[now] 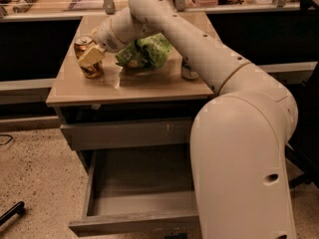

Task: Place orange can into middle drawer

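Observation:
The orange can point(83, 46) stands on the tan cabinet top point(149, 83) near its left edge. My gripper point(91, 57) is right at the can, over the middle of its near side, with the white arm point(199, 49) reaching in from the right. The can's top rim and base show above and below the gripper. The middle drawer point(139, 188) is pulled open below, grey inside and holding nothing.
A crumpled green bag point(144, 51) lies mid-top beside the gripper. A green-and-white silver can point(188, 71) stands partly behind the arm. A shut grey drawer front point(124, 133) with pale scratches sits above the open drawer. The robot's white body point(244, 163) fills the right foreground. A dark object point(11, 213) lies on the speckled floor.

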Controlling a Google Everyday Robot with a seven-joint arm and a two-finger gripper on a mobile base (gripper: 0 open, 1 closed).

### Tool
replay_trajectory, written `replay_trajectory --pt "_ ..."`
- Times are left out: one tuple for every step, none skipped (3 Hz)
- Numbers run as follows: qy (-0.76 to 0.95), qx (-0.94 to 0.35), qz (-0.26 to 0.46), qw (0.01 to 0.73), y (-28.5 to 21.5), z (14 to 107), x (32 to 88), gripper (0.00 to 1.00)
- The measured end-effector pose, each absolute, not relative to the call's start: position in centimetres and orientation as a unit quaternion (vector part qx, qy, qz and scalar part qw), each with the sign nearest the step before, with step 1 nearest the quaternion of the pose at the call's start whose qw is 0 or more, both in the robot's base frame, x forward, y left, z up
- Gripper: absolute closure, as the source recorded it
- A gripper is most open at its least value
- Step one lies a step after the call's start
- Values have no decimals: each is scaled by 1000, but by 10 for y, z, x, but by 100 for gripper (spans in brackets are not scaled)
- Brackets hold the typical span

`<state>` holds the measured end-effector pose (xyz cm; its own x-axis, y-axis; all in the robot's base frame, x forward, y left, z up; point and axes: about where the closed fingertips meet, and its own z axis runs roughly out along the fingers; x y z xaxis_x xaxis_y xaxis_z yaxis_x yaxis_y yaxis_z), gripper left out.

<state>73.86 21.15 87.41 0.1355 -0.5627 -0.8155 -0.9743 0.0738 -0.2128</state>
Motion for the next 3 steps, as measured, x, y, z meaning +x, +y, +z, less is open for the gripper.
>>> replay_trajectory --pt "608 -632 251 410 211 874 739 87" --pt "603 -636 249 411 209 877 732 100" --pt "591 -646 241 418 201 894 707 100"
